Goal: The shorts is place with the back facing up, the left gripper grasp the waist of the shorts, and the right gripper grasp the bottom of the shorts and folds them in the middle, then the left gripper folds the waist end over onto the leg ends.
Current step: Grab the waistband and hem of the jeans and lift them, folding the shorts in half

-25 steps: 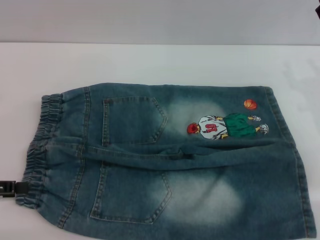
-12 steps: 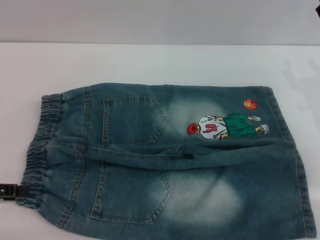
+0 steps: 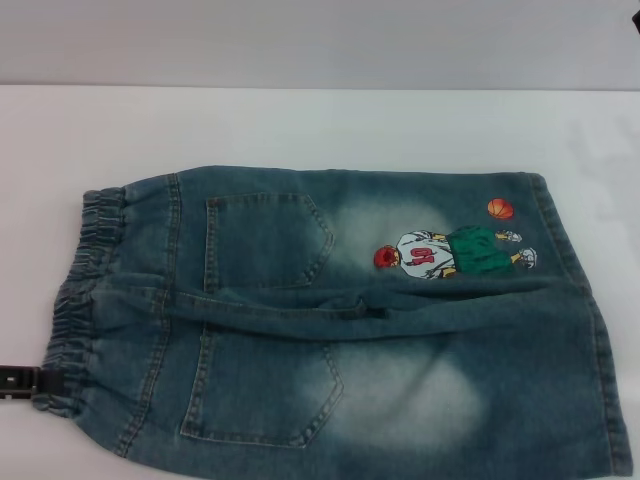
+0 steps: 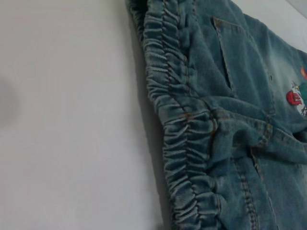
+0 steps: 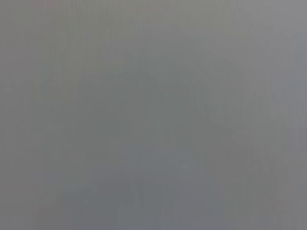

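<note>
The blue denim shorts (image 3: 330, 330) lie flat on the white table, both back pockets up. The ruffled elastic waist (image 3: 85, 280) is at the left. The leg ends (image 3: 590, 330) are at the right, next to the cartoon patch (image 3: 455, 250) with its orange ball. A black piece of my left gripper (image 3: 30, 380) pokes in from the left edge and meets the near corner of the waist. The left wrist view looks along the gathered waist (image 4: 177, 124) from close by, with the shorts (image 4: 249, 96) beyond. My right gripper is out of view, and its wrist view shows only plain grey.
The white table (image 3: 300, 125) stretches bare behind and to the left of the shorts, up to a grey wall. A ridge of bunched denim (image 3: 340, 305) runs between the two legs. A small dark sliver (image 3: 636, 22) sits at the upper right corner.
The black piece of my left gripper has crept a little to the right, up against the near corner of the waist. The shorts have not moved.
</note>
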Controlling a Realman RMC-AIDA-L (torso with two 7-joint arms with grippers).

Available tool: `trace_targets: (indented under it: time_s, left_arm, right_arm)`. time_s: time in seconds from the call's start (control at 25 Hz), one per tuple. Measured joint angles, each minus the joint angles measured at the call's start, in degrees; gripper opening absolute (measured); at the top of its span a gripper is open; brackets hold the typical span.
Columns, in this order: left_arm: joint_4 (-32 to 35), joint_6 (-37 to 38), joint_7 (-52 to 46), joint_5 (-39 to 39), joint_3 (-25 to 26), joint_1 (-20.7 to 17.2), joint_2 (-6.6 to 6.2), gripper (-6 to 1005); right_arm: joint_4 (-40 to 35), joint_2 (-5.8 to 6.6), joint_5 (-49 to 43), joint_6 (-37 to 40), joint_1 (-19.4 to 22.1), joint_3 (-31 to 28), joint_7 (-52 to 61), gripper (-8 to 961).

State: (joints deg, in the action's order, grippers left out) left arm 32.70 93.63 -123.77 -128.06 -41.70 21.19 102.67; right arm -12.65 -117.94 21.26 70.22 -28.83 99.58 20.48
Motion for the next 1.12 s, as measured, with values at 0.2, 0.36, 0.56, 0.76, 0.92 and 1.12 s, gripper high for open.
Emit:
trace_targets:
  time_s: [0.2, 0.36, 0.56, 0.76, 0.92, 1.12]
  left_arm:
    - [0.0, 0.32, -0.06, 0.0, -0.04, 0.24, 0.19, 560]
    - [0.0, 0.42, -0.07, 0.0, 0.0, 0.4, 0.28, 557]
    - [0.0, 0.51, -0.07, 0.0, 0.23, 0.7, 0.34, 555]
    - [0.0, 0.47, -0.07, 0.23, 0.61, 1.03, 0.34, 552]
    - [0.0, 0.18, -0.07, 0.14, 1.2, 1.69, 0.38, 550]
    - [0.0, 0.45, -0.52, 0.02, 0.84, 2.1, 0.42, 547]
  right_arm:
    - [0.0, 0.0, 0.01, 0.0, 0.04, 0.0, 0.0, 713]
    - [0.0, -0.03, -0.08, 0.0, 0.06, 0.0, 0.0, 713]
    - [0.0, -0.07, -0.12, 0.01, 0.14, 0.0, 0.0, 713]
    - [0.0, -0.12, -0.16, 0.01, 0.29, 0.0, 0.0, 714]
    - [0.0, -0.21, -0.18, 0.01, 0.38, 0.0, 0.0, 714]
    - [0.0, -0.21, -0.14, 0.01, 0.5, 0.0, 0.0, 714]
